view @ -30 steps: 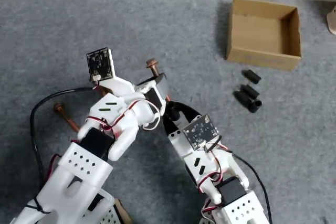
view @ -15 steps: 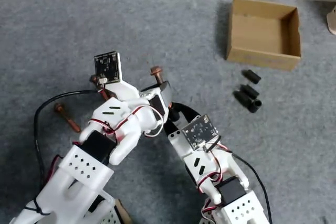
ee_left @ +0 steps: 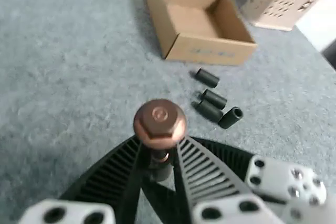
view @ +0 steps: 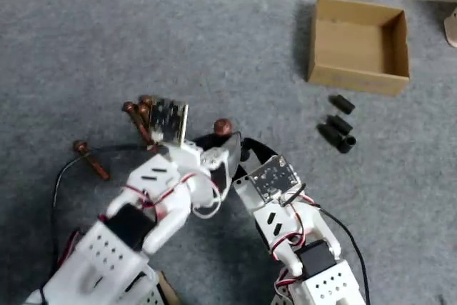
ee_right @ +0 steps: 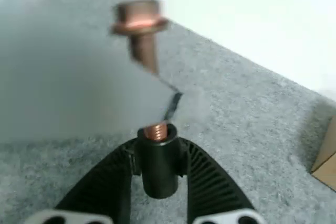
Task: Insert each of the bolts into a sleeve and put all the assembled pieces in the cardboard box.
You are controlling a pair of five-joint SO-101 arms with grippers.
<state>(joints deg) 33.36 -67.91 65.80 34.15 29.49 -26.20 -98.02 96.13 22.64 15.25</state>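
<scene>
Clamping the bolt (ee_left: 159,120) just under its head, the left gripper (ee_left: 158,148) is aiming the shank at the sleeve (ee_right: 157,174) the right gripper (ee_right: 157,149) is pinching, right off its tip. Right wrist view is showing threads sitting at the sleeve's mouth; left wrist view is giving the head end-on, cardboard box (ee_left: 207,55) beyond.

A copper bolt (ee_left: 159,120) was held head-up, its threaded tip seated in the mouth of a gripped black sleeve (ee_right: 157,163). Loose bolts (view: 91,161) were scattered well apart from the open cardboard box (view: 357,78), with four spare sleeves (view: 337,125) just beside it.
</scene>
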